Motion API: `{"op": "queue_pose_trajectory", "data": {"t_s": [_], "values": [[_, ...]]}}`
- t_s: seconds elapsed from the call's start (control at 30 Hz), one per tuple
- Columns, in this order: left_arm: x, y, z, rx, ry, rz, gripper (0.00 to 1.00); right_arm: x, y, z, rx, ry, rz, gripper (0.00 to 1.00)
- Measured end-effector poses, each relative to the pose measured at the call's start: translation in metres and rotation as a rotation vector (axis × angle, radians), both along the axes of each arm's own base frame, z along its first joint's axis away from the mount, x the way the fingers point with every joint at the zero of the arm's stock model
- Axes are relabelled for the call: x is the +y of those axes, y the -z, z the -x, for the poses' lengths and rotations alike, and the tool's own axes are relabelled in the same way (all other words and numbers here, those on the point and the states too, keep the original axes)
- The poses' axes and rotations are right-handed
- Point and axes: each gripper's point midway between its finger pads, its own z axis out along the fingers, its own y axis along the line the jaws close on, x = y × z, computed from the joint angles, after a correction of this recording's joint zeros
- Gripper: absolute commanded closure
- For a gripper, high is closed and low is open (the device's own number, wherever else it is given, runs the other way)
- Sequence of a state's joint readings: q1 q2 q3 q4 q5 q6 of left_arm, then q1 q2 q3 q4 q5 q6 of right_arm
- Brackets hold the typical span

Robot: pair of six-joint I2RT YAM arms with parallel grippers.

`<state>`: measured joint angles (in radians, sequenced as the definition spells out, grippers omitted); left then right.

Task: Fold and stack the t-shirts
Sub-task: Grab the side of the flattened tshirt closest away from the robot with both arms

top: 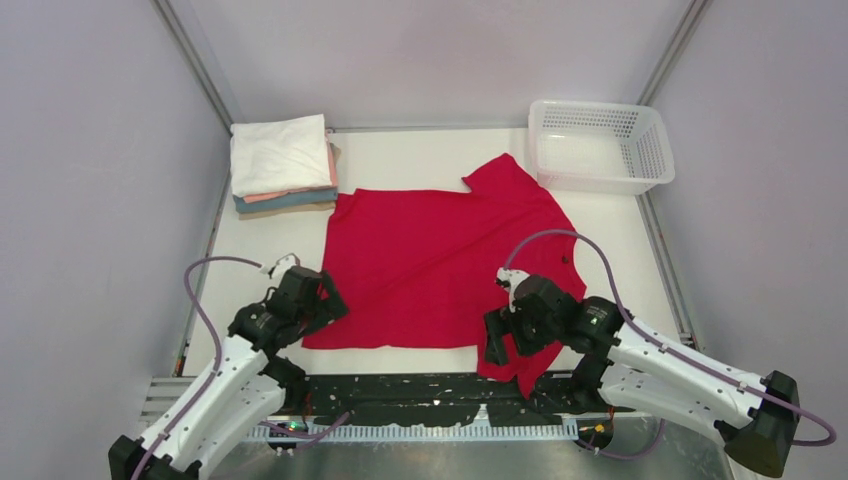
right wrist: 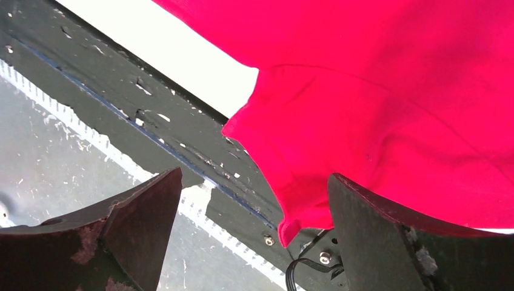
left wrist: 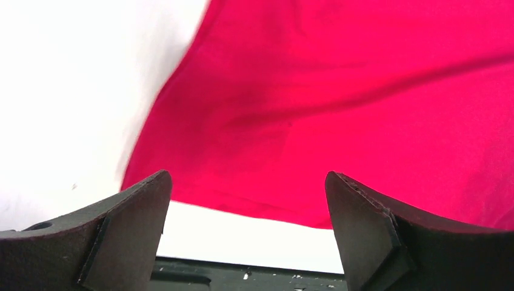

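Shirt: bright red cloth t-shirt (top: 430, 265), flat, unfolded.
Grippers: left gripper (left wrist: 247, 176), right gripper (right wrist: 254, 173) both released.
Next: I'd grab near edge, fold.

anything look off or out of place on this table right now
Yes: the red shirt lies flat on the table, but its near sleeve spills over the table's near edge onto the black strip, just ahead of the open right gripper. That strip's paint is also chipped.
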<state>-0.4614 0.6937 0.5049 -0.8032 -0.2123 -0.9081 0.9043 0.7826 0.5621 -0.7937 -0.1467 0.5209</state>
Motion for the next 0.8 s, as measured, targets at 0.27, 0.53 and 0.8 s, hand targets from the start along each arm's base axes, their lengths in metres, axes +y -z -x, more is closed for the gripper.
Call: {"op": "queue_pose_trajectory", "data": {"t_s": [0.27, 0.53, 0.8], "values": [[0.034, 0.015, 0.030, 0.083, -0.206, -0.066, 0.21, -0.007, -0.003, 0.000, -0.025, 0.000, 0.011, 0.05], [0.048, 0.045, 0.046, 0.216, -0.289, -0.160, 0.41, -0.019, 0.008, -0.003, -0.012, 0.019, 0.113, 0.05], [0.047, 0.055, 0.039, 0.224, -0.304, -0.172, 0.48, -0.021, 0.002, -0.013, -0.048, 0.040, 0.148, 0.05]]}}
